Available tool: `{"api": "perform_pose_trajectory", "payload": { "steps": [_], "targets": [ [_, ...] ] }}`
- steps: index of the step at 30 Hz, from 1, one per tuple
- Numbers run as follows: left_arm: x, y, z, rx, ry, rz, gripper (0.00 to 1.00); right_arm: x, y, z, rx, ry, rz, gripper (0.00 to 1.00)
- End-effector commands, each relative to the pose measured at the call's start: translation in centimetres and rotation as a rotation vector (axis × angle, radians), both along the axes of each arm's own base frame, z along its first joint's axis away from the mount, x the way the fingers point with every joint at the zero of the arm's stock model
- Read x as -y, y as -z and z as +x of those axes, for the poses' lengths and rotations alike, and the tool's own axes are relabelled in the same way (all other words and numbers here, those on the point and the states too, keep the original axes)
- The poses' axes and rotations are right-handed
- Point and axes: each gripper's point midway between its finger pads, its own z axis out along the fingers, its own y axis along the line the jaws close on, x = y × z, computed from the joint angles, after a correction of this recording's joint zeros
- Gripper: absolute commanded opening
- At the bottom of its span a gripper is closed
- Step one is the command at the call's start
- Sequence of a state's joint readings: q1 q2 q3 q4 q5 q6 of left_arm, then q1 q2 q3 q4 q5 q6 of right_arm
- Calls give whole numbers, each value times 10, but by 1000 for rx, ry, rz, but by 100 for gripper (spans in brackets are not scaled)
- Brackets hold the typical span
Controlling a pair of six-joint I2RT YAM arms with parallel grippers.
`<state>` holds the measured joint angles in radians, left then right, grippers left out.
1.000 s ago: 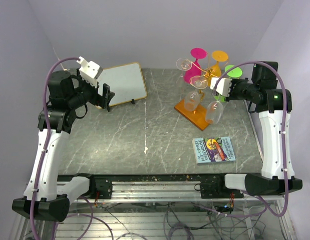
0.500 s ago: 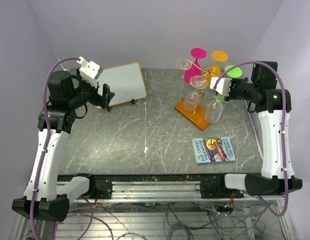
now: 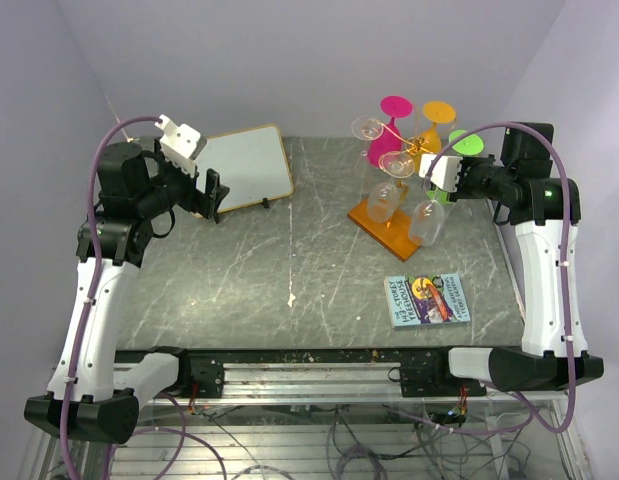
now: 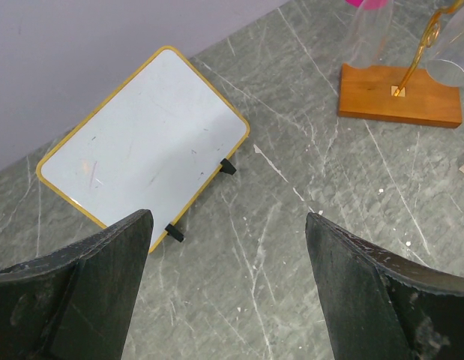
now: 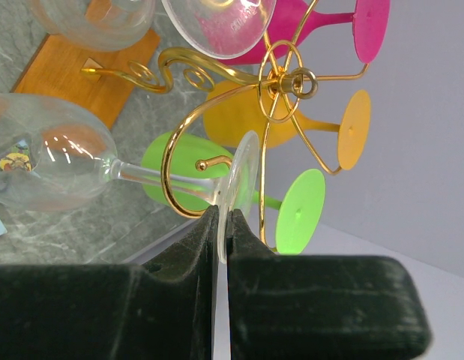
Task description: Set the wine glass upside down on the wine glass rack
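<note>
clear stemmed wine glass (image 5: 55, 161) sits at the gold wire rack (image 5: 284, 82) with curled arms and a flat orange wooden base. from overhead i see it on the rack's right side, bowl hanging low beside the base and foot uppermost. my right gripper (image 5: 223, 225) has its jaws clenched on the thin round foot of that glass, which shows edge-on between the black fingers (image 5: 179, 255). in the right wrist view the stem passes through the curve of one gold arm, just by its small hooked end; i cannot tell whether stem and wire touch.

a magenta glass (image 5: 291, 30), an orange glass (image 5: 239, 112) and a green glass (image 5: 299, 210) hang on the far arms, and two more clear glasses (image 5: 217, 22) hang on the near ones.

my left gripper (image 4: 228, 225) is well apart on the other side, jaws released wide and holding nothing, raised above the grey marbled table (image 4: 291, 300). beneath it stands a white board with a yellow frame (image 4: 142, 150), tilted on small black feet. a colourful paperback book (image 3: 427, 299) lies flat on the table nearer to me than the rack's base, not touching it.
</note>
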<state>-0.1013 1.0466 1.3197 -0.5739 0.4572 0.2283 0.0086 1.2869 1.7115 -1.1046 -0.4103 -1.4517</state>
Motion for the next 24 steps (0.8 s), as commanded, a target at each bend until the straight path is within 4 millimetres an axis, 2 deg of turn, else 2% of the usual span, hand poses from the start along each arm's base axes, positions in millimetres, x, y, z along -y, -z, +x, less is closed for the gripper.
{"api": "perform_pose_trajectory", "payload": {
  "steps": [1,9,15,24],
  "targets": [
    [0,-6,-3,29,13,-3,93,-1,0,-3,-6,9,11,4],
    [0,-7,-3,31,13,-3,94,2,-1,-4,-3,23,-2,17],
    [-1,-9,-4,34,14,-1,94,7,-1,-3,-3,46,-12,44],
    [-2,-9,-4,36,9,4,94,14,-4,-6,1,95,-18,64]
  ]
}}
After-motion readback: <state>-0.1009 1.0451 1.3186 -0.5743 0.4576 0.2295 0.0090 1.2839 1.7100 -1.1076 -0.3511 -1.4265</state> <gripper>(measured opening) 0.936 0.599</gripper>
